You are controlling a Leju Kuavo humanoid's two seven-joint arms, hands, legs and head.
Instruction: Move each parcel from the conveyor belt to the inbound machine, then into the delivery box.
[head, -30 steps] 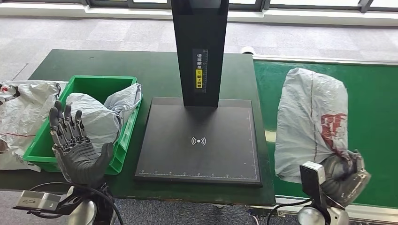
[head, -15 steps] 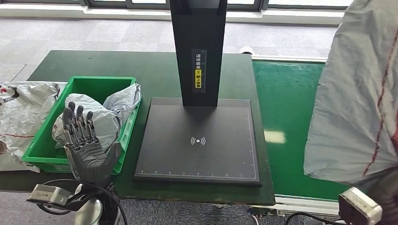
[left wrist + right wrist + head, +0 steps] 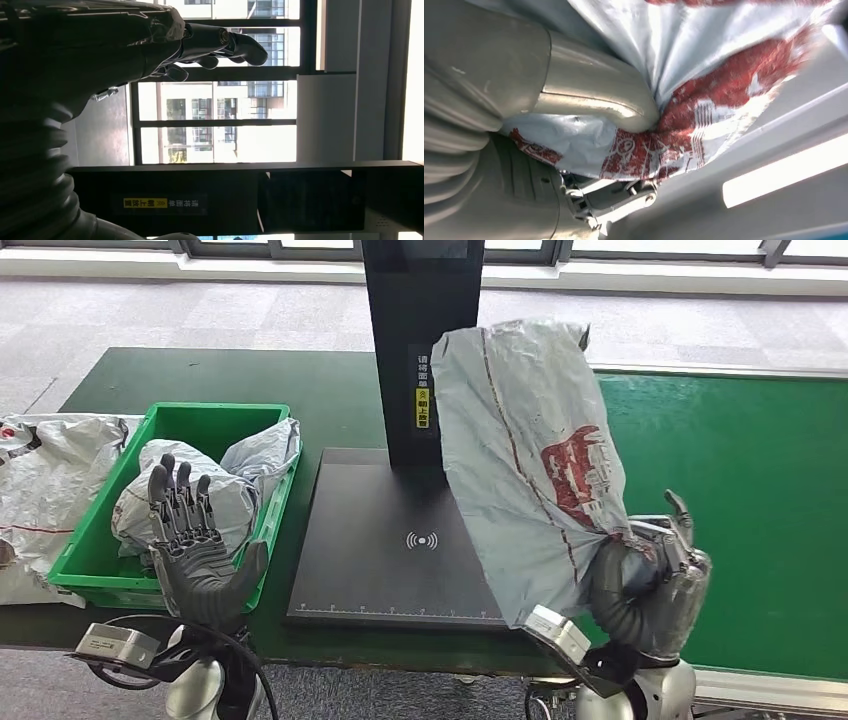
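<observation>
My right hand [image 3: 650, 585] grips the lower end of a large grey parcel [image 3: 525, 465] with a red print, held upright in the air over the right side of the black inbound machine's plate [image 3: 400, 550]. In the right wrist view the thumb [image 3: 594, 97] presses into the crumpled grey-and-red parcel [image 3: 704, 100]. My left hand [image 3: 195, 550] is raised with its fingers spread and nothing in it, in front of the green delivery box [image 3: 100, 540]. Two grey parcels [image 3: 225, 490] lie in that box. The left wrist view shows the spread fingers [image 3: 220, 42].
The green conveyor belt [image 3: 740, 470] runs along the right. The machine's black post [image 3: 420, 340] stands behind the plate, partly hidden by the held parcel. More bagged parcels [image 3: 45, 480] lie on the table left of the box.
My right hand has lifted the parcel off the belt and swung it left, from the right edge of view to above the machine's plate. My left hand has drifted slightly right.
</observation>
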